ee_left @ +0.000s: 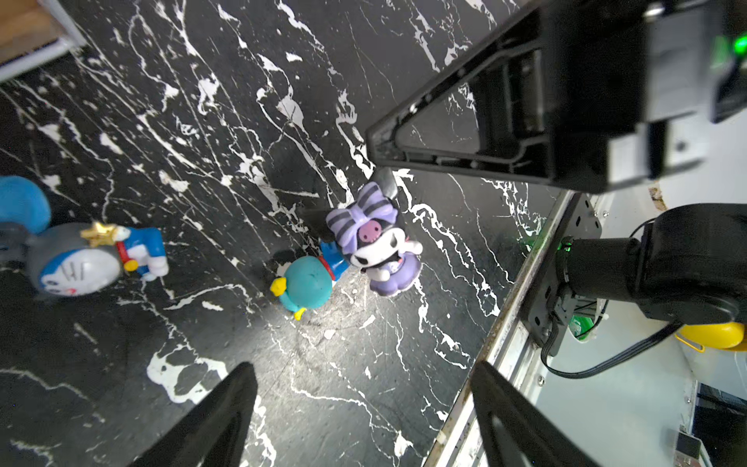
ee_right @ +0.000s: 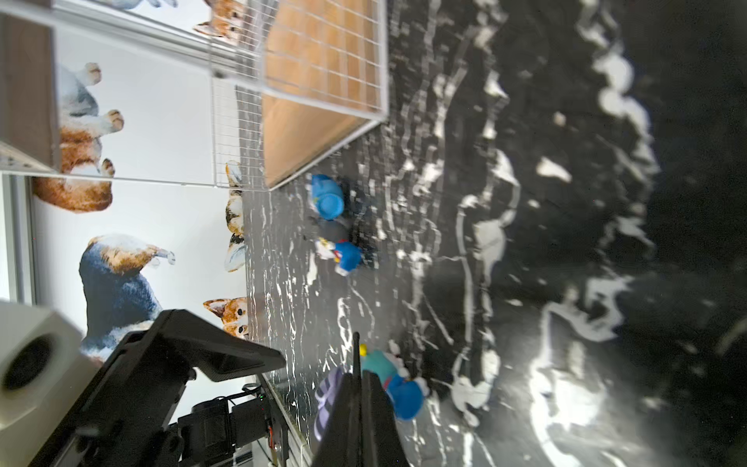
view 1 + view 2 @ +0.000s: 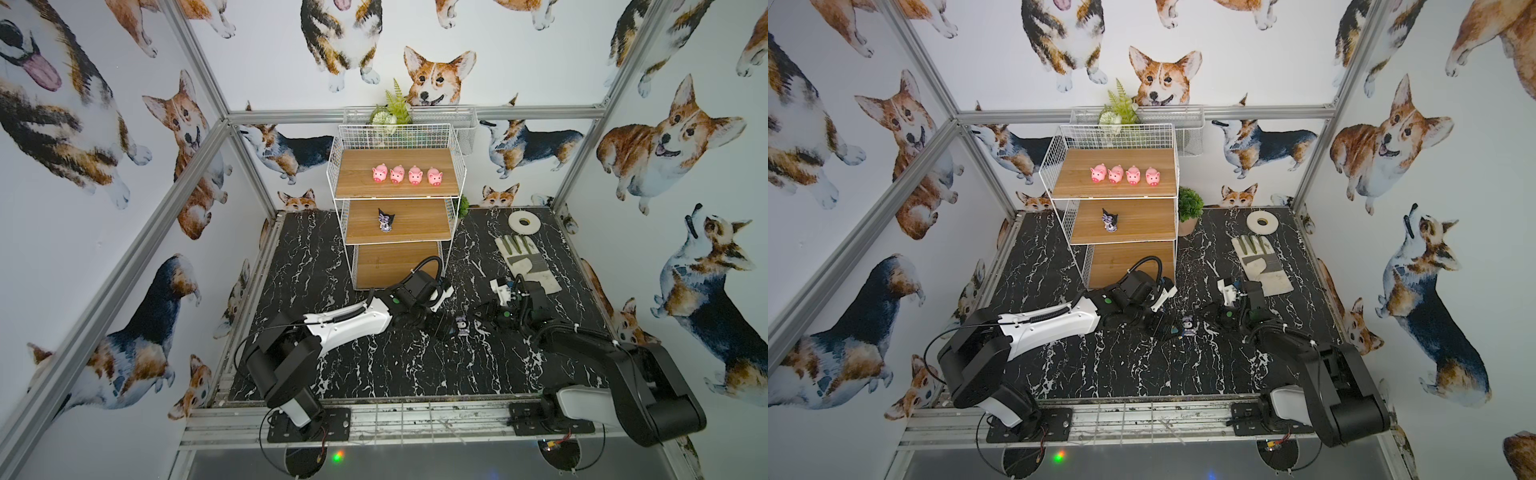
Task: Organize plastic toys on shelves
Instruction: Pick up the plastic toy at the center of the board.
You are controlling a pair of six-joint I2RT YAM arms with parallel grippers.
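A black, white-veined counter point(image 3: 374, 365) is being enclosed by corgi-papered walls point(image 3: 104, 137). Four pink pigs point(image 3: 397, 174) are being carried in a row on the top shelf point(image 3: 357, 170), a dark figure point(image 3: 385, 220) on the middle shelf point(image 3: 424, 222). At mid-counter a purple figure point(image 1: 376, 242), striped bow and white face, is being pinched by its ear in the closed right end effector point(image 2: 359, 376), just beside a teal figure point(image 1: 307, 283). The left end effector point(image 1: 364, 366) is being held open nearby.

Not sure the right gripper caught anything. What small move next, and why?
Probably a short, slow lift. The right gripper is shut at the black ear of the purple-bow figure, but a real hold is not clear. The teal figure lies close beside it, so rising straight up tests the grip without dragging that. Its twin stands on the middle shelf.
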